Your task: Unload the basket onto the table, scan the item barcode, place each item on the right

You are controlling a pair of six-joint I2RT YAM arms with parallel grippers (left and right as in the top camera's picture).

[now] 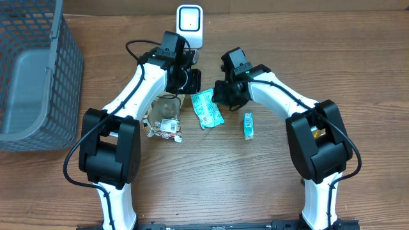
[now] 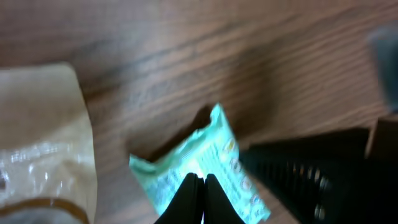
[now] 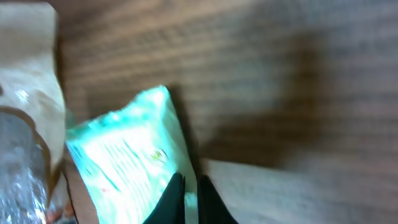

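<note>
A teal snack packet (image 1: 206, 107) lies mid-table on the wood. It shows again as the teal packet (image 2: 186, 168) in the left wrist view and as the teal packet (image 3: 124, 162) in the right wrist view. My right gripper (image 3: 189, 178) is shut on the packet's right edge; teal shows in the thin slit between its fingers. From above, the right gripper (image 1: 223, 94) sits at the packet's upper right corner. My left gripper (image 2: 200, 177) is pressed shut, its tips over the packet's middle with nothing seen pinched. The left gripper (image 1: 190, 82) hovers by the packet's top end. A white scanner (image 1: 189, 24) stands at the back.
A grey mesh basket (image 1: 38, 76) fills the left side. A clear bag of small goods (image 1: 165, 121) lies just left of the packet, and a small teal box (image 1: 248, 125) lies to its right. The right arm's dark body (image 2: 311, 174) crowds the left wrist view.
</note>
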